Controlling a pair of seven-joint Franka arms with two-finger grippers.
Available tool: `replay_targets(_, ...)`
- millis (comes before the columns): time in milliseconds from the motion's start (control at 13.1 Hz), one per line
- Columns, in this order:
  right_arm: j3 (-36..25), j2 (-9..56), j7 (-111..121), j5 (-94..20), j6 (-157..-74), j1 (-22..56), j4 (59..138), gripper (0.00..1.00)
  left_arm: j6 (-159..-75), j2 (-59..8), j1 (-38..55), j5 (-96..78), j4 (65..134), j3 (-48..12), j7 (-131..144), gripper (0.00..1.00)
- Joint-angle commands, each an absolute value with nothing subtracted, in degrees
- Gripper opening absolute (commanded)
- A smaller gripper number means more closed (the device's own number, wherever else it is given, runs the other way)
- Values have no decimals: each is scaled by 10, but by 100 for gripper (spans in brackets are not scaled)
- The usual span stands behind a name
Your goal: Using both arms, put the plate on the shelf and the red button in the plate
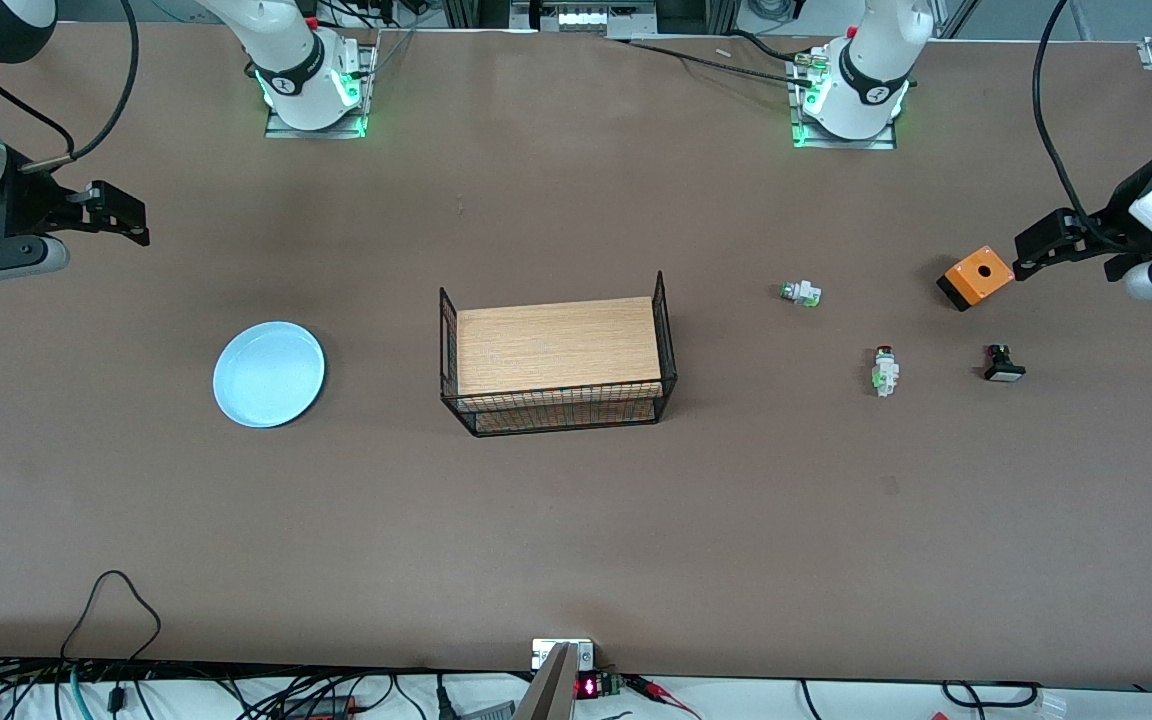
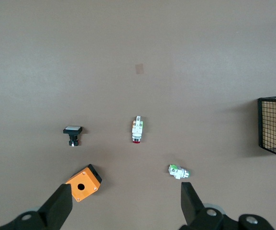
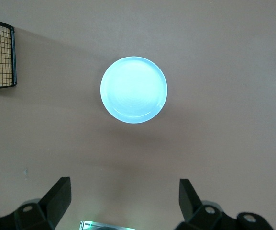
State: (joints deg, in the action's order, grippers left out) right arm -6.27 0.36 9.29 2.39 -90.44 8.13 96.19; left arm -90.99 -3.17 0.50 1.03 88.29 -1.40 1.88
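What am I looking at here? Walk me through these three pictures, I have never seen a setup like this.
Two robot arms stand at a brown table. The big picture comes from a high camera facing them; the two others come from cameras on the arms' wrists, looking down past the fingers.

The right gripper hangs open over the table's right-arm end, and its wrist view shows the light blue plate lying below. The left gripper hangs open beside the orange box, over the other end. Neither holds anything.

In the middle stands a wire basket with a wooden floor. Toward the left arm's end lie three small switches: the red button, a white switch with a greenish tip, and a black switch.
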Motion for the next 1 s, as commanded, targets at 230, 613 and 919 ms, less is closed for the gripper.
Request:
replay_targets(230,-60,11,97,30,-892,77,947,100,-902,-27,4,-8,877,-14,18,100)
replay_targets(613,-64,22,101,26,-896,73,944,100,-902,-27,4,-8,876,-14,19,100)
replay_targets(919,-69,46,98,21,-896,54,936,100,-901,-28,5,-8,869,-15,19,100)
